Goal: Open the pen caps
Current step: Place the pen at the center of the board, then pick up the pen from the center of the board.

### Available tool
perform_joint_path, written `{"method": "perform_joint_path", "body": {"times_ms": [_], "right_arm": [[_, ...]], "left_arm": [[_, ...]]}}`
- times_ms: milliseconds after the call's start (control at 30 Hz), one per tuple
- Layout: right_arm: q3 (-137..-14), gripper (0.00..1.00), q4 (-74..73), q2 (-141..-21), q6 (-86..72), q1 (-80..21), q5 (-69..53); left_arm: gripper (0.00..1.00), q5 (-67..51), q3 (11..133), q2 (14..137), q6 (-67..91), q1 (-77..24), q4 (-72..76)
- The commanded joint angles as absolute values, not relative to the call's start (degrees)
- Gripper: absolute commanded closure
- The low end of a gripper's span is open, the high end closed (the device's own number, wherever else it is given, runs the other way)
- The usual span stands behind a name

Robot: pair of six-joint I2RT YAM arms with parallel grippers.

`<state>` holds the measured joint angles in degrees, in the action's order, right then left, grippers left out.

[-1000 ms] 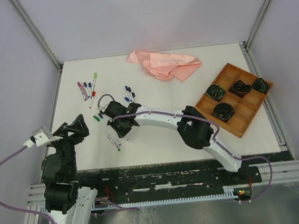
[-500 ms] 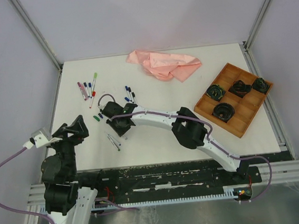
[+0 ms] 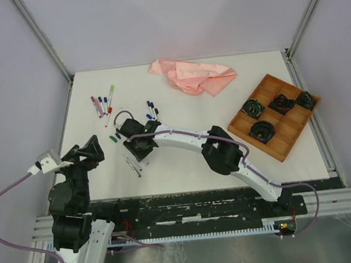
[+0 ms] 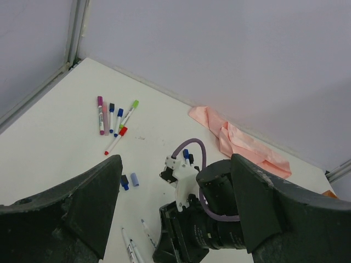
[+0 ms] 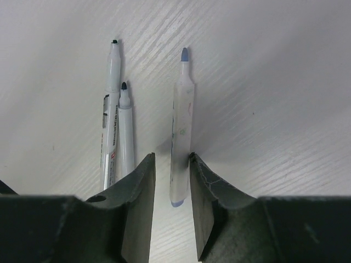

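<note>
Right fingers [image 5: 137,186] are standing narrowly parted astride a smooth white pen barrel [image 5: 180,137], one touching it. Left fingers [image 4: 93,203] are gaping wide, empty. Stubby plastic pen caps [image 4: 134,179] are lying loose on the matte worktop [image 4: 66,109].

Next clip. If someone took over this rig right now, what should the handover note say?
Left pincer: open, empty, at the near left.
Right pincer: open, straddling an uncapped blue-tip pen that lies on the table. There is a gap on one side, so it is not clamped.
Done: three pens are uncapped, that one plus two black-tip pens beside it. Loose caps lie by the right wrist.
To do: a group of capped pens at the far left, and what look like blue-capped pens just beyond the right pincer.
</note>
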<state>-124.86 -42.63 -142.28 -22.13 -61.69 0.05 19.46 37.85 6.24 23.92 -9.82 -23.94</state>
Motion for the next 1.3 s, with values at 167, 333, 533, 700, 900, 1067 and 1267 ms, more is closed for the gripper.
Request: {"method": "perform_joint_path", "body": {"times_ms": [167, 333, 533, 700, 900, 1067, 1267], "right_arm": [[-129.3, 0.61, -42.5, -137.5, -14.6, -58.6, -4.8], [-129.8, 0.60, -42.8, -135.9, -6.5, -55.2, -8.5], [-132.5, 0.53, -46.2, -137.3, 8.2, -50.2, -12.5], [-133.5, 0.51, -45.4, -139.3, 11.2, -48.5, -6.9], [-135.4, 0.52, -43.5, -142.2, 10.6, -47.1, -2.4], [-137.1, 0.56, -42.9, -144.5, 10.4, -46.9, -1.4], [-139.8, 0.61, -43.5, -146.8, 10.0, -46.8, 0.3]], "left_arm": [[0.15, 20.0, 37.8, 5.8, 21.3, -9.5, -22.4], [0.15, 19.8, 37.8, 5.8, 21.3, -9.5, -22.4], [0.15, 19.6, 37.8, 5.8, 21.2, -9.5, -22.3], [0.15, 19.5, 37.8, 5.7, 21.2, -9.5, -22.3], [0.15, 19.4, 37.8, 5.8, 21.2, -9.5, -22.3], [0.15, 19.3, 37.7, 5.7, 21.2, -9.4, -22.3], [0.15, 19.4, 37.7, 5.8, 21.1, -9.4, -22.3]]}}
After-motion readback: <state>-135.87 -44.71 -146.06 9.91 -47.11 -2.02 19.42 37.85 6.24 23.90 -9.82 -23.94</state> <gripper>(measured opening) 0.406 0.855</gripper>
